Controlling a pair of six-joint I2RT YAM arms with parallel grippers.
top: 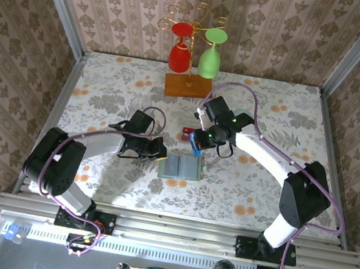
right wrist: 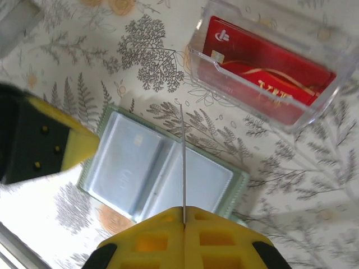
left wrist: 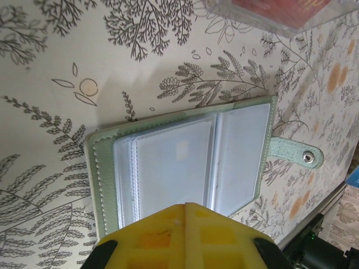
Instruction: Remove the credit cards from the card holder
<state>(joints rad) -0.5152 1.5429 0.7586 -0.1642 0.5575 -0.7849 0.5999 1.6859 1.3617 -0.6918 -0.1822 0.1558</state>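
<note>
Top view's bright & even, lit from above; we note a glare band along the table [top: 221, 216] near edge. Wrist cams: card holder [left wrist: 179, 162] pockets wash out white, yellow fingers [left wrist: 162, 238] blur close-up, credit card [right wrist: 183, 162] edge is sharp.

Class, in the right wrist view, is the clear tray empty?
No, a red card lies inside the clear tray.

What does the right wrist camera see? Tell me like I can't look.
The right gripper pinches a thin card, seen edge-on, above the open green card holder on a flowery tablecloth. A clear tray with a red card sits upper right; the left gripper shows at left.
</note>
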